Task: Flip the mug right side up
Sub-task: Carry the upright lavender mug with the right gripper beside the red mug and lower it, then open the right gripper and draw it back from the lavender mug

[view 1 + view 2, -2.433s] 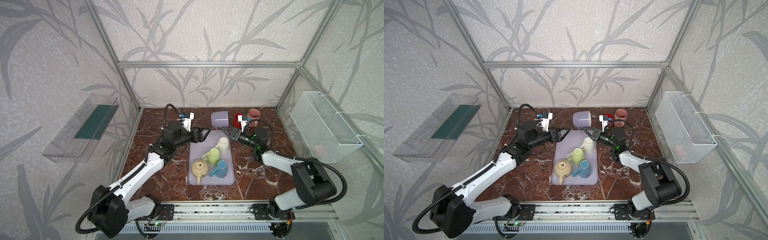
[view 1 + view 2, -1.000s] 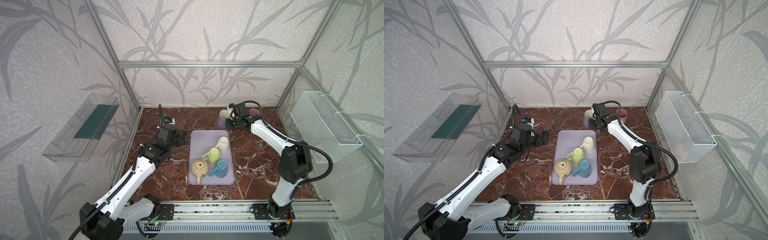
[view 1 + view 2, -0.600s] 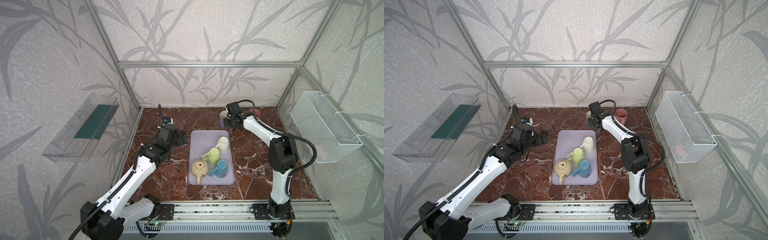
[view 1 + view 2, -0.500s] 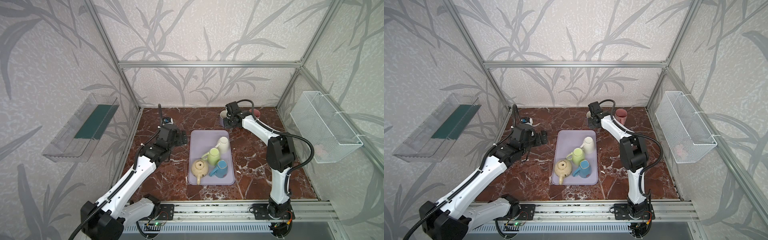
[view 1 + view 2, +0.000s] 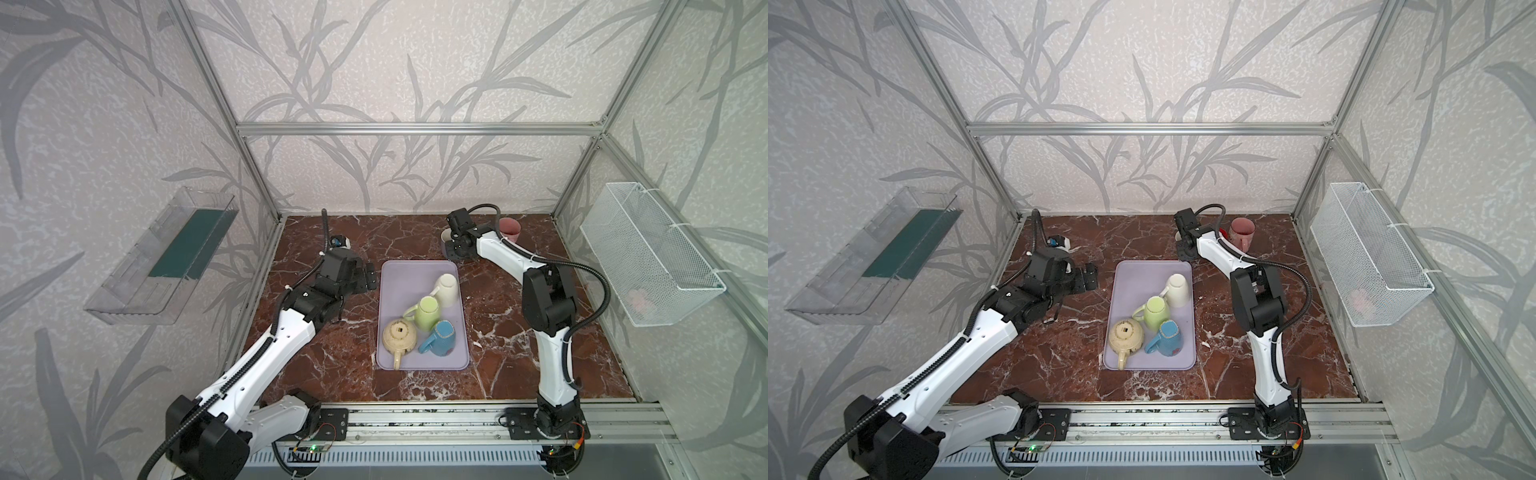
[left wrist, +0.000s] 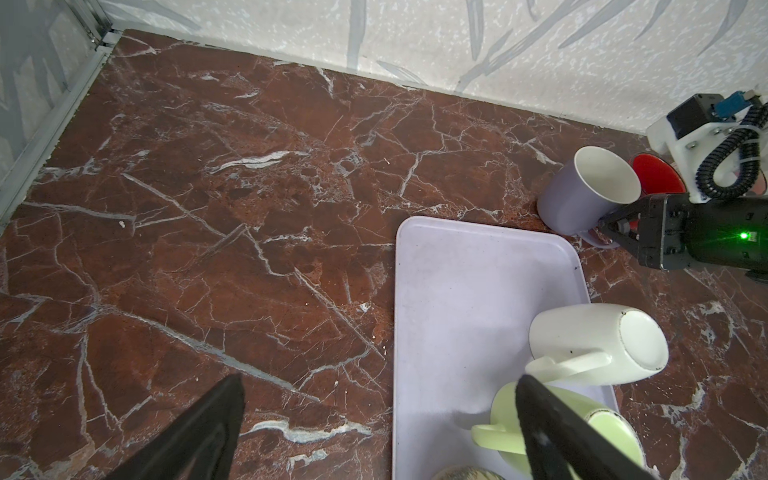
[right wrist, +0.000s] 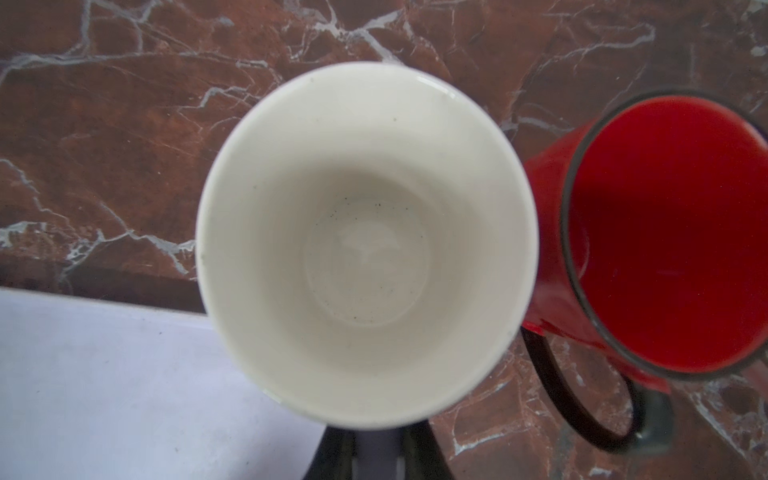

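The mug (image 6: 582, 195) is lavender outside and white inside. It stands mouth up on the marble just beyond the far right corner of the tray (image 6: 457, 291). Both top views show it mostly covered by the right arm (image 5: 445, 237) (image 5: 1178, 236). My right gripper (image 6: 602, 226) is shut on the mug's lavender handle; in the right wrist view the handle sits between its fingers (image 7: 378, 453), under the mug's open mouth (image 7: 365, 241). My left gripper (image 5: 370, 280) (image 5: 1090, 280) (image 6: 378, 386) is open and empty, high over the marble at the tray's left edge.
A red mug (image 7: 665, 241) (image 6: 656, 176) stands almost touching the lavender one, and a pink cup (image 5: 509, 228) is to the right of it. The tray (image 5: 399, 282) holds a cream mug (image 5: 446, 289), a green mug (image 5: 428, 313), a blue mug (image 5: 440, 336) and a teapot (image 5: 399, 336).
The mug, earlier tipped in the air between both grippers over the tray's far end, now stands mouth up on the marble. The left gripper has drawn back to the left; the right elbow has swung upward.
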Controlling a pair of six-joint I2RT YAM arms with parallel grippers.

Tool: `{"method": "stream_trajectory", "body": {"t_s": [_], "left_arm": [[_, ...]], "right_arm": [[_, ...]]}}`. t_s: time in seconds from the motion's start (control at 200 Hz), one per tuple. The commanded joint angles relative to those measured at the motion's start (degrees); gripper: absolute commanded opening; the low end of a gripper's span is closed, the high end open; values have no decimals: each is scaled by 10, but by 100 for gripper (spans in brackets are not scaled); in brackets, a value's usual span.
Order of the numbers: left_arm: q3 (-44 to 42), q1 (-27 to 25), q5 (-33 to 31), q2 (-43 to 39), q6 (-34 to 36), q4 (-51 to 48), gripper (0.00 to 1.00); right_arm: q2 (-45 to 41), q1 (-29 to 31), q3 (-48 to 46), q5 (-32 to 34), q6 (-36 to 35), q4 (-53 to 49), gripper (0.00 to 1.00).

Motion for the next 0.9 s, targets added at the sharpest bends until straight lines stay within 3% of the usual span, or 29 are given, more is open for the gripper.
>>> {"method": "stream_trajectory", "body": {"t_s": [0.0, 0.26, 0.56, 0.695, 0.895], "left_arm": [[-4, 4, 9, 7, 5, -5, 99], [-3, 11, 35, 16, 7, 0, 99], [-6, 17, 63, 15, 16, 8, 99], [-15, 21, 105, 8, 35, 26, 98], [-21, 22, 120, 3, 48, 34, 98]], "right_arm": [[-1, -9, 33, 18, -2, 23, 0], [4, -16, 24, 11, 0, 28, 0], [-16, -16, 3, 3, -2, 34, 24], [-33, -16, -6, -2, -4, 36, 34], [-93, -16, -31, -18, -21, 42, 42]]}}
